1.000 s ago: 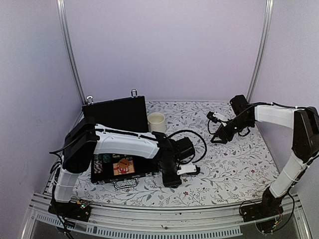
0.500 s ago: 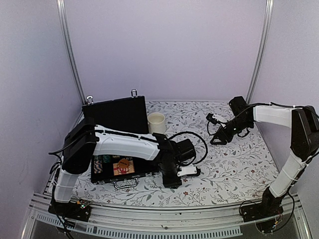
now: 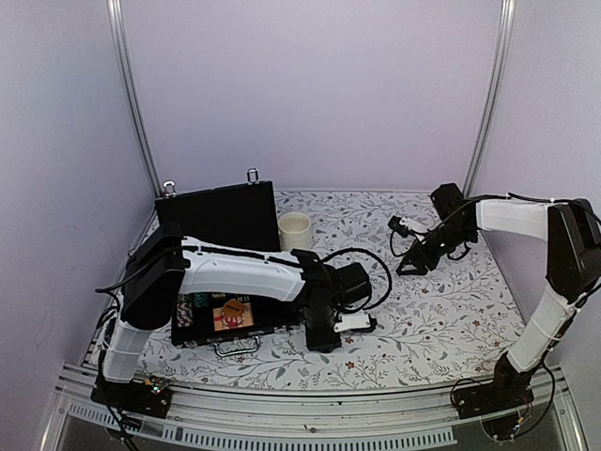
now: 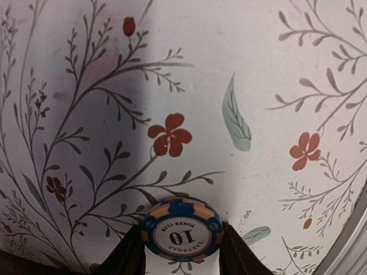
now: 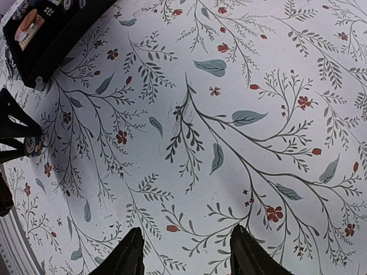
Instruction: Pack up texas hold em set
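The left gripper (image 4: 182, 242) is pinching a blue-and-orange poker chip (image 4: 182, 230) over the floral cloth (image 3: 423, 310). The open black case (image 3: 221, 214) is sitting at its nine o'clock. Out at two o'clock, the right gripper (image 5: 186, 229) is hanging with fingers apart, holding nothing.

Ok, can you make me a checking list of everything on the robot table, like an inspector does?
Surface: floral cloth covers the whole table.
Job's things: black case open at the left, lid up, tray chips inside; one blue-and-orange poker chip outside it.
Clutter: cream mug beside the case lid.
End effectors: left end effector touches both sides of the poker chip; right end effector open, holding nothing.
Cables: black cable looped in the air by the left wrist.
Surroundings: lilac walls, metal frame posts.
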Controlling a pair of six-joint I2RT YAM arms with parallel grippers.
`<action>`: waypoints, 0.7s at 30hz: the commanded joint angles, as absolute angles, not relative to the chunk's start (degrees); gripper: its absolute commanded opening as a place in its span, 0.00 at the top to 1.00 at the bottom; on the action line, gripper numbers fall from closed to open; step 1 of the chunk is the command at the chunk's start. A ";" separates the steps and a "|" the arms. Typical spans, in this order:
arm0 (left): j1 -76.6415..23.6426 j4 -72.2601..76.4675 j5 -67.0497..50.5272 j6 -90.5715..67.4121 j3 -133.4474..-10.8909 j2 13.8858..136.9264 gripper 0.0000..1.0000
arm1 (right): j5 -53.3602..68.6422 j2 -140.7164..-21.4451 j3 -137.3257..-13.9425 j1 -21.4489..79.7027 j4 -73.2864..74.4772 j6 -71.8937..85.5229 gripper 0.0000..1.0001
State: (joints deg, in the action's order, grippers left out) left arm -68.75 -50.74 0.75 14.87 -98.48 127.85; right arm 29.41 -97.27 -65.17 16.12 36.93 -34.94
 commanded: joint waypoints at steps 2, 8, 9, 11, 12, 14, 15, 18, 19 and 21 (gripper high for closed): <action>-69.28 -51.52 -0.46 14.76 -98.36 128.99 0.49 | 31.27 -98.23 -66.23 16.37 37.97 -35.59 0.56; -69.32 -48.92 -0.99 14.30 -98.23 128.81 0.47 | 31.29 -98.74 -66.36 16.52 38.41 -35.69 0.56; -69.34 -48.91 -0.56 14.18 -98.26 129.17 0.47 | 31.30 -98.78 -66.36 16.57 38.44 -35.76 0.56; -69.22 -48.91 -0.15 14.17 -98.12 129.69 0.47 | 31.30 -98.87 -66.36 16.60 38.49 -35.77 0.56; -69.25 -48.88 -0.10 14.04 -98.01 129.82 0.47 | 31.36 -98.94 -66.31 16.62 38.57 -35.77 0.56; -69.18 -48.96 -0.29 14.17 -97.65 129.99 0.50 | 31.29 -99.17 -66.36 16.71 38.66 -35.85 0.56; -69.10 -49.08 -0.15 14.19 -97.45 130.07 0.51 | 31.33 -99.24 -66.41 16.81 38.74 -35.86 0.56; -69.06 -49.45 -0.13 14.19 -97.14 130.17 0.54 | 31.30 -99.55 -66.53 16.89 38.92 -35.95 0.56; -69.00 -49.47 -0.24 14.13 -97.06 130.17 0.55 | 31.29 -99.65 -66.58 16.96 38.96 -35.95 0.56; -68.93 -49.47 -0.57 14.11 -96.94 130.32 0.57 | 31.34 -99.83 -66.62 17.24 39.10 -36.03 0.56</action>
